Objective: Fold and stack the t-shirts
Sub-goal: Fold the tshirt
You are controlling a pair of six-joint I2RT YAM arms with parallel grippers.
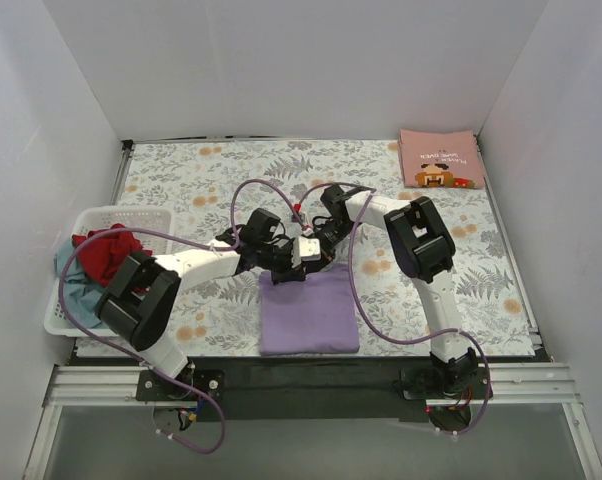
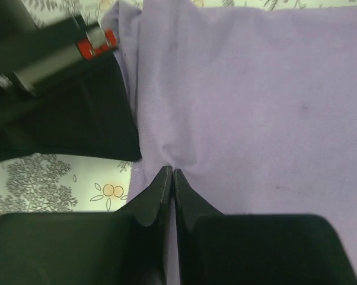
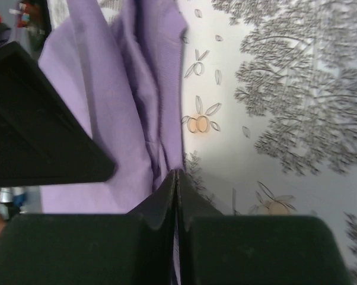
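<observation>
The lavender-purple t-shirt [image 1: 308, 310] lies folded into a rectangle on the floral cloth near the front middle. My left gripper [image 1: 286, 265] is shut on its far edge, purple fabric [image 2: 238, 101] pinched between the jaws [image 2: 171, 173]. My right gripper [image 1: 321, 255] is shut on the same far edge close beside it, near the middle, its jaws [image 3: 176, 173] pinching the cloth. The salmon-pink t-shirt [image 1: 439, 158] with brown print lies folded at the far right. A red t-shirt [image 1: 106, 250] and a grey-blue one [image 1: 76, 285] sit crumpled in the basket.
A white plastic basket [image 1: 131, 218] stands at the left edge of the table. The floral table cloth [image 1: 201, 180] covers the table. White walls enclose the back and both sides. The other gripper's black body [image 2: 54, 101] is close on the left in the left wrist view.
</observation>
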